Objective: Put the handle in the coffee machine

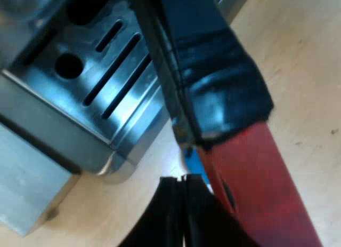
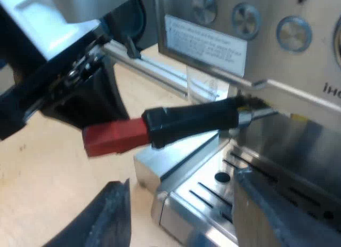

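The holder's dark handle (image 1: pixel 213 60) with its red end (image 1: pixel 256 188) runs close past my left gripper (image 1: pixel 184 185). That gripper's black fingers lie together, touching the side of the red end, with nothing between them. In the right wrist view the handle (image 2: pixel 192 119) sticks out level from the espresso machine's front (image 2: pixel 266 33). Its metal head (image 2: pixel 250 114) sits up under the brew head, and my left gripper (image 2: pixel 109 105) stands at the red end (image 2: pixel 114 136). My right gripper (image 2: pixel 186 215) hangs open over the drip tray (image 2: pixel 213 193), holding nothing.
The slotted metal drip tray (image 1: pixel 106 71) lies just under the handle. A clear measuring glass (image 2: pixel 201 86) stands behind the handle by the machine's front. Light wooden tabletop (image 2: pixel 42 177) spreads beside the machine. Something small and blue (image 1: pixel 193 162) shows just past my left fingertips.
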